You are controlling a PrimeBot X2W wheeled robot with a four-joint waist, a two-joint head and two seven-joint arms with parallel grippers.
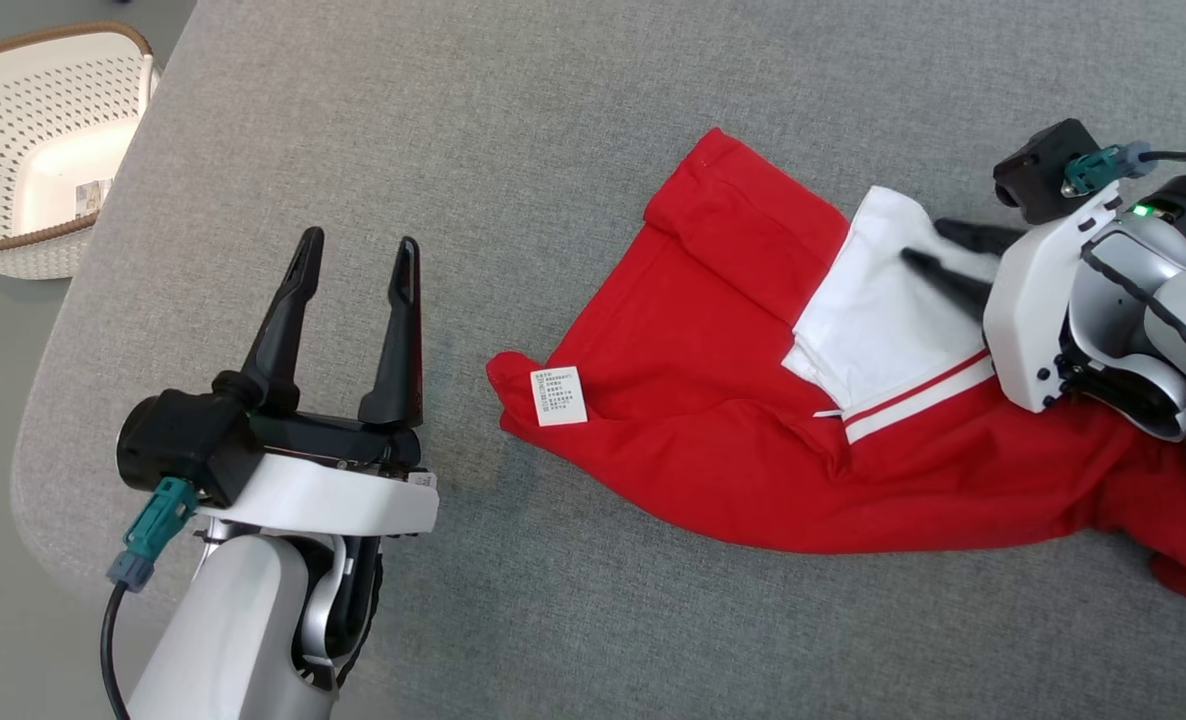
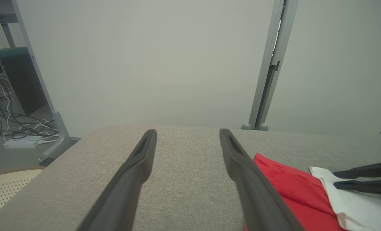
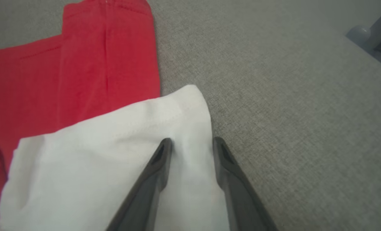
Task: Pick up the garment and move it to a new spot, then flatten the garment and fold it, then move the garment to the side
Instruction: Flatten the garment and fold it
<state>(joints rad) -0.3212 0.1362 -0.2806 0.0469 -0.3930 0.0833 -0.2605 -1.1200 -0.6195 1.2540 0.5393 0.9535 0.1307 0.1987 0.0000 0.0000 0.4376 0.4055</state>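
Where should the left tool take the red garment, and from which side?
Grip the rolled red corner beside the care label on the garment. Bring the left tool in from the robot's left, over the bare grey surface: that corner lies nearest it, looks slightly raised, and nothing stands between.

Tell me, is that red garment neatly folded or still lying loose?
Loose, not folded: the garment sprawls rumpled on the grey cushion, a white part flopped over the red, its label exposed.
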